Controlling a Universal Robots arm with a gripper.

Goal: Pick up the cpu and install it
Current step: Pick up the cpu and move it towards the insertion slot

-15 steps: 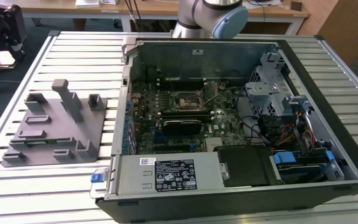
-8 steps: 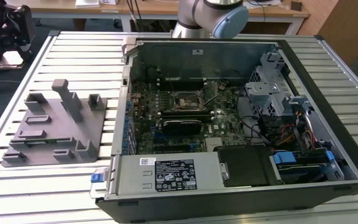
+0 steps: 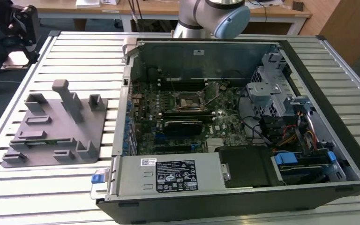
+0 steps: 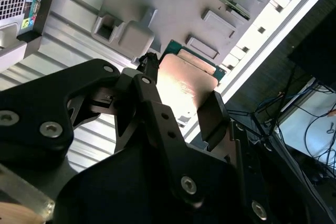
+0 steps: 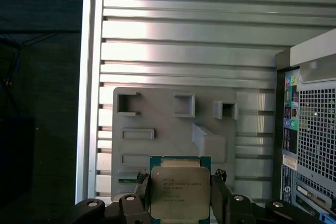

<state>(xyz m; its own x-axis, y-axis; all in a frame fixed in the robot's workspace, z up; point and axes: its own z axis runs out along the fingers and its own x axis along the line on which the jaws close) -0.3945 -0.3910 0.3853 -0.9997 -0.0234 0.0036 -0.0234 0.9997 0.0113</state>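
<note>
gripper (image 5: 180, 196) | clamped on two opposite edges of the cpu (image 5: 176, 182), chip lifted | grey fixture plate (image 5: 163, 129) on slatted table (image 5: 210, 40) beyond | computer case (image 5: 310, 129) beside plate

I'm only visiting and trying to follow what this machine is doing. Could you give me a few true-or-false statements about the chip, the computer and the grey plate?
1. The gripper holds the cpu. True.
2. The cpu sits in the motherboard socket. False: it is in the gripper, outside the case.
3. The computer case lies open on the slatted table. True.
4. The grey fixture plate sits inside the case. False: it lies on the table beside the case, on the exterior view's left.
</note>
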